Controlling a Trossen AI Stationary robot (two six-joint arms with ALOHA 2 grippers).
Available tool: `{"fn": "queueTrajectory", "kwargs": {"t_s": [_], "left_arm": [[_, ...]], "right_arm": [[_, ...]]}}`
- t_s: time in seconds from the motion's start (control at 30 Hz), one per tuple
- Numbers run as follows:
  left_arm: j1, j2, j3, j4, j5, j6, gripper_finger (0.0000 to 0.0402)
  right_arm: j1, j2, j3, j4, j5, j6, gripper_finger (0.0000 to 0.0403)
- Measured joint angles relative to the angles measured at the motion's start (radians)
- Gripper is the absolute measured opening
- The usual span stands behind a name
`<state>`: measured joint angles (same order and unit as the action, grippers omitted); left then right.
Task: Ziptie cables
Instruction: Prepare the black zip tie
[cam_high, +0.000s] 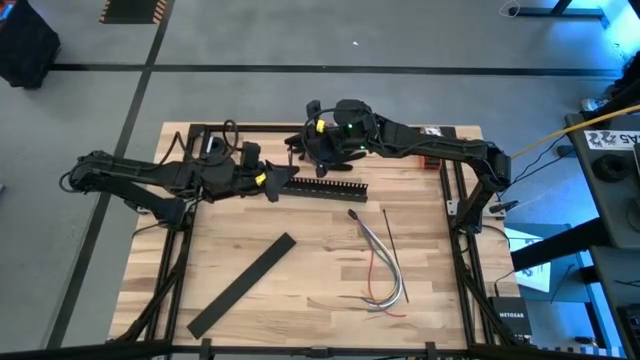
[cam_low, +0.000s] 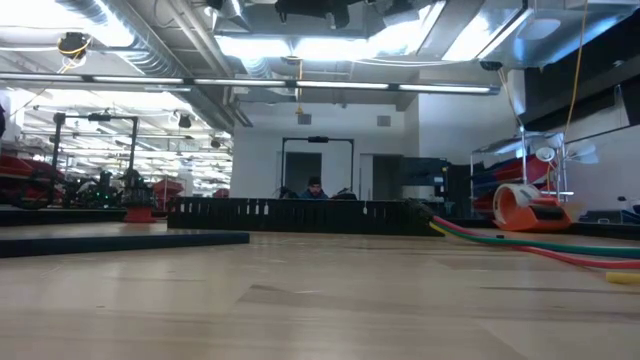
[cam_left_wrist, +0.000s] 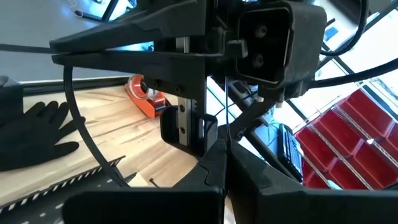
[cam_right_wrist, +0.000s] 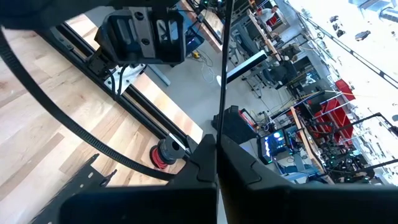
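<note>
Pale butcher-block wood fills my overhead feed, and nearest the front edge of the worktop (cam_high: 300, 300) I see a flat plain black strip (cam_high: 242, 285) lying on a slant. To its right the cables (cam_high: 380, 268) lie loose on the wood, grey, white and red wires curving together, touched by neither arm. Just beside them, on their right, the ziptie (cam_high: 393, 241) rests straight and thin on the boards. Farther back a long black comb-slotted bar (cam_high: 325, 186) lies across the worktop. The left hand (cam_high: 272, 181) is held high above the worktop, its fingers pressed together on another thin black ziptie. The right hand (cam_high: 318, 152) hangs just behind the bar near the back rail, fingers likewise closed on a thin black ziptie. In the level feed the slotted bar stands across the middle distance, with an orange tape dispenser (cam_low: 528, 207) off to the right and a person seated in the room far beyond.
</note>
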<state>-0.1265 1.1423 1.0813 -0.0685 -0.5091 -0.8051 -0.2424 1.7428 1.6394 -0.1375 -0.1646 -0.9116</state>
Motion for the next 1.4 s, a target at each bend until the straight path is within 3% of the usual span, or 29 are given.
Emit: {"fn": "queueTrajectory", "kwargs": {"t_s": [0.97, 1.23, 1.4], "left_arm": [[0.006, -0.005, 0.0, 0.014, 0.0, -0.008, 0.0001], [0.009, -0.006, 0.0, 0.051, -0.002, -0.012, 0.0001], [0.009, -0.006, 0.0, 0.05, -0.002, -0.023, 0.0001]], "right_arm": [[0.008, 0.0, 0.0, -0.023, 0.0, -0.016, 0.0001], [0.044, 0.0, 0.0, -0.028, 0.079, -0.181, 0.0001], [0.049, 0.0, 0.0, -0.028, 0.094, -0.201, 0.0001]]}}
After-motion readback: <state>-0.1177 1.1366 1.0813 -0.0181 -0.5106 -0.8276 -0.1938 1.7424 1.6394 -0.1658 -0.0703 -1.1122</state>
